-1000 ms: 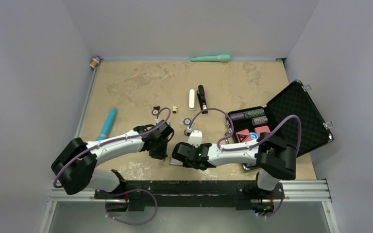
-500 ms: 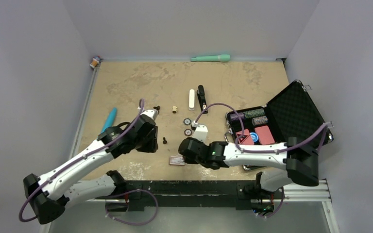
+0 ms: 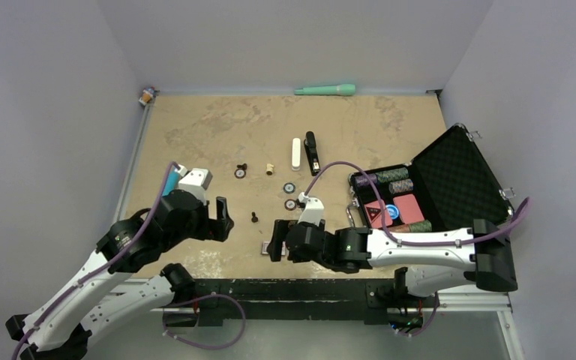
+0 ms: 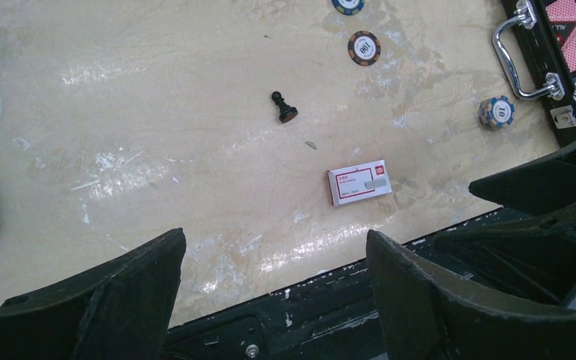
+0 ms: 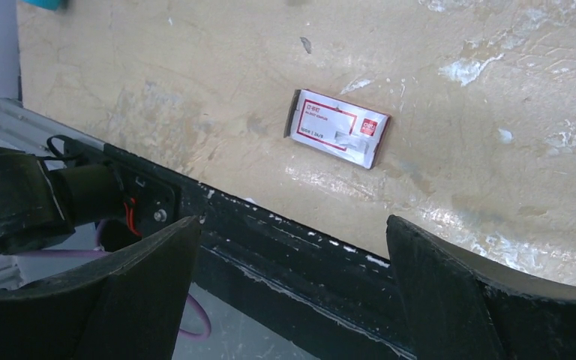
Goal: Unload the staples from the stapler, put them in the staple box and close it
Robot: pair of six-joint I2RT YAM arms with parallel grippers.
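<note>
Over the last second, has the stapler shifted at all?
No. The stapler still lies beside the white bar, in line below the green pen at the back wall, exactly as before.

**Materials and finishes: bench lot**

Table [image 4: 157,112]: tan marbled board, smooth, with a satin sheen and white scuffs in patches.
Stapler [image 3: 312,154]: dull black body with a silvery metal strip along one side.
Box [image 4: 359,182]: white-and-red printed card, slightly glossy.
Pawn [image 4: 283,108]: black and smooth, looks like plastic.
Case [image 3: 457,176]: lid lined with black dimpled foam.
Handle [image 4: 523,56]: polished bright metal.
Rail [image 5: 292,225]: black painted metal, chipped along the edge.
Left fingers [image 4: 112,300] and right fingers [image 5: 457,292]: matt black plastic, faintly grainy.
</note>
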